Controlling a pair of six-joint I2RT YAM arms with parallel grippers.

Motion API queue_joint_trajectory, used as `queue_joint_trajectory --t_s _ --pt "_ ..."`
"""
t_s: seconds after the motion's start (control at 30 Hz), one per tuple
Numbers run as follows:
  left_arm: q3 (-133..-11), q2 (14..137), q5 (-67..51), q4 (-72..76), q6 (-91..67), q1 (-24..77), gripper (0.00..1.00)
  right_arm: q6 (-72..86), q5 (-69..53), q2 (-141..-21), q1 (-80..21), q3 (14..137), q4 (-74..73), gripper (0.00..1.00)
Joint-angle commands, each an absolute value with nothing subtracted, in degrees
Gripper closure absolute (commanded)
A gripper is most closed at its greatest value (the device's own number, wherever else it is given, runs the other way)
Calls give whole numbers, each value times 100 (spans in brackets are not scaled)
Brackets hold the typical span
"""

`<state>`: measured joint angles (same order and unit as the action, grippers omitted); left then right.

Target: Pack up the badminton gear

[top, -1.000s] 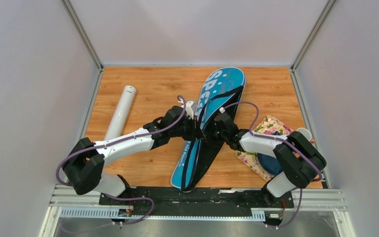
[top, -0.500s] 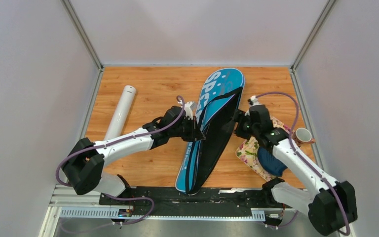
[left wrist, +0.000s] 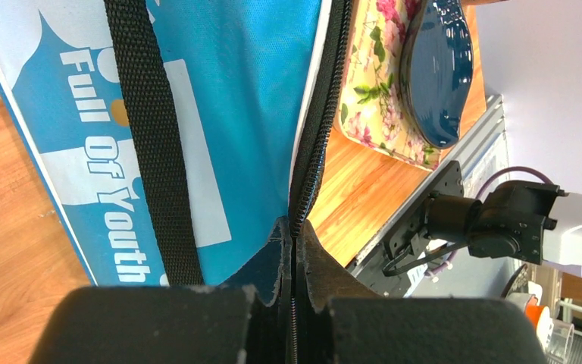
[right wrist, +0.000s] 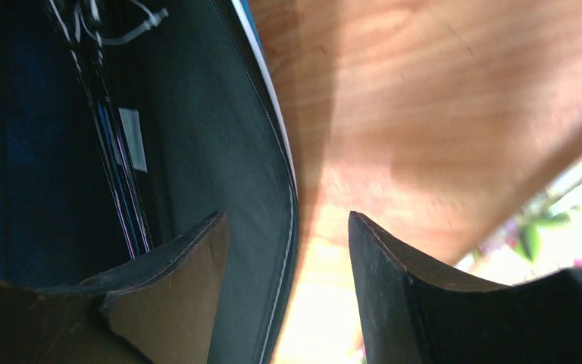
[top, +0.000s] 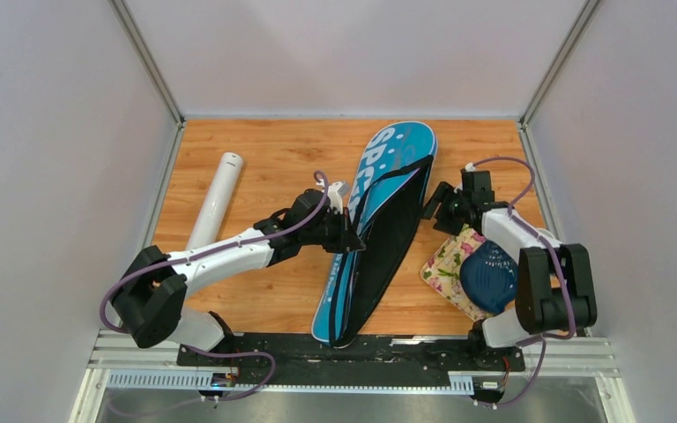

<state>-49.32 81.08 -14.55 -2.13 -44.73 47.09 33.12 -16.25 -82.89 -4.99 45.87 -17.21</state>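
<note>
The blue "SPORT" cover (top: 397,145) lies slanted down the middle of the table, its zip side spread open and showing dark lining. My left gripper (top: 345,236) is shut on the cover's zip edge (left wrist: 318,114); in the left wrist view the fingers (left wrist: 294,250) pinch it tight. My right gripper (top: 432,210) is open at the cover's right edge, which runs between its fingers (right wrist: 284,220). Thin black racket shafts (right wrist: 117,182) show inside the cover. The long white tube (top: 216,201) lies at the left. No shuttlecocks are in view.
A floral cloth (top: 445,264) with a dark blue shell-shaped object (top: 487,278) on it lies at the right, under my right arm. Both also show in the left wrist view (left wrist: 375,83). Grey walls close in the wooden table (top: 273,159) on three sides.
My right arm has pulled off the cover's middle and swung right and back, so its gripper now sits at the cover's right edge. The cover's near end has shifted slightly. My left gripper keeps its hold.
</note>
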Motion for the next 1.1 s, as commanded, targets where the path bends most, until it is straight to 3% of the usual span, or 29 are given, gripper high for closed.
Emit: queue_joint_trajectory --t_s 0.0,0.33,0.43,0.53,0.6,0.63,0.93,1.03,1.07 --pt "-4931 7866 -1599 53 -4570 4667 100 3208 -1749 -8884 -466 5036 -626 39" --pt "-4887 7761 -1696 26 -4456 4641 100 3138 -1880 -9870 -492 5133 395 55" --pt "-4878 7734 -1679 26 -4412 4632 100 3190 -1960 -9897 -545 5159 606 65" --pt "-4843 7743 -1696 26 -4351 4614 100 3260 -2048 -9853 -624 5273 721 76" --pt "-4825 7743 -1714 -123 -4298 4605 100 3313 -2109 -9818 -659 5378 607 88" --pt "-4816 7743 -1705 -149 -4272 4571 100 3400 -2109 -9765 -685 5509 511 99" --pt "-5001 7831 -1661 -668 -3315 4342 100 4780 -2619 -8729 -791 5511 -500 100" --pt "-5255 7936 -1547 -966 -2901 4263 94 4974 -2540 -8359 -923 5493 -843 100" --pt "-5378 7997 -1582 -1028 -2813 4254 86 5079 -2540 -8202 -932 5493 -922 100"
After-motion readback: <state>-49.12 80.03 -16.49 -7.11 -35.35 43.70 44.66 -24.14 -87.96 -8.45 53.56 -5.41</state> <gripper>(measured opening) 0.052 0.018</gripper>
